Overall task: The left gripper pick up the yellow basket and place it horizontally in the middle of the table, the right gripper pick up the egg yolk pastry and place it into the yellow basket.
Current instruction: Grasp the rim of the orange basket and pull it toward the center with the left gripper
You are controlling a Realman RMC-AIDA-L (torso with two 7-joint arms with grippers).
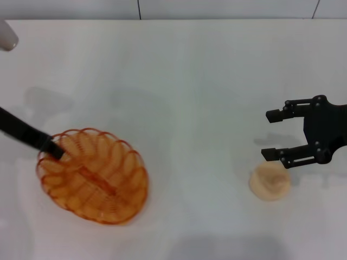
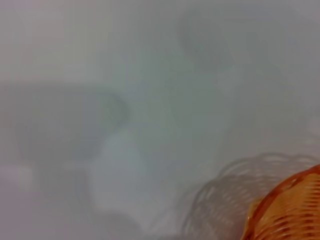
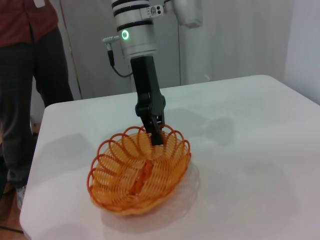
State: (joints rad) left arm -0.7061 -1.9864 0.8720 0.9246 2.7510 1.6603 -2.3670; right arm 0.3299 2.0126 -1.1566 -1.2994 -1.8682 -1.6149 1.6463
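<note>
A white tabletop seen from above. On the robot's left side sits the yellow basket, an oval wicker basket lying at a slant and well off centre. The left tool reaches down onto the basket's rim and appears closed on the looped wicker there; the basket seems tipped or slightly lifted, though this is hard to judge. On the right side the egg yolk pastry, a pale round bun, rests on the tabletop, untouched. The right tool hovers just beside it, jaws spread wide and holding nothing. By the look of things, the task is at an early stage: the basket is gripped but not yet in the middle, and the pastry is yet to be picked up. The right wrist view alone shows the left arm's green light ring and a person standing beyond the tabletop; the left wrist view shows only a basket edge.
</note>
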